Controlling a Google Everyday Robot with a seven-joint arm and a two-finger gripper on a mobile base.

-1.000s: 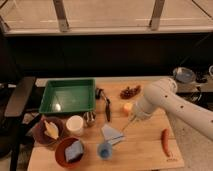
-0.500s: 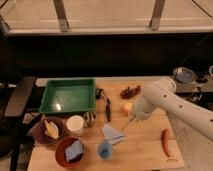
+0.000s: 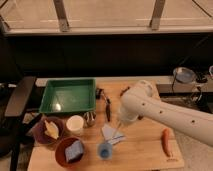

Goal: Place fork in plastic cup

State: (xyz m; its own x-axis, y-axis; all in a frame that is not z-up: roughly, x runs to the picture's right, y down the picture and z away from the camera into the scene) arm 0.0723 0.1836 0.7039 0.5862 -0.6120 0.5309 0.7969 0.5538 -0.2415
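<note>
- Gripper (image 3: 120, 127) hangs at the end of your white arm (image 3: 165, 114), which reaches in from 3 o'clock across the wooden table (image 3: 145, 156). It sits just past the table's middle, towards 5 o'clock.
- Its fingers are pinched tight together, and you can see a slim silver shaft clamped between them: the fork (image 3: 116, 136).
- The fork slants down from the gripper towards 7 o'clock, with its lower end just above and beside the plastic cup's rim. You cannot tell from this view whether the tip touches the cup.
- The plastic cup (image 3: 105, 150), small, blue and translucent, stands upright near the table's front edge, at 7 o'clock from the gripper and close to it.
- A pale blue-white cloth (image 3: 107, 131) lies flat on the wood between the gripper and the cup, at 12 o'clock from the cup.
- At 9 o'clock from the blue cup you have a red bowl (image 3: 61, 154) holding a blue sponge (image 3: 74, 151).
- At 10 o'clock from that cup stand a cream cup (image 3: 75, 125) and, just beside it at its 2 o'clock, a small metal cup (image 3: 90, 119).
- Further out at 9 o'clock from the cream cup, a brown bowl (image 3: 39, 134) holds something yellow.
- The green tray (image 3: 67, 96) fills the table's 10 o'clock corner.
- A black-handled utensil (image 3: 107, 108) lies just beside the tray at its 3 o'clock, at 11 o'clock from the gripper.
- An orange carrot (image 3: 165, 141) lies at 4 o'clock from the gripper, well apart from the cup and partly under the arm's line.
</note>
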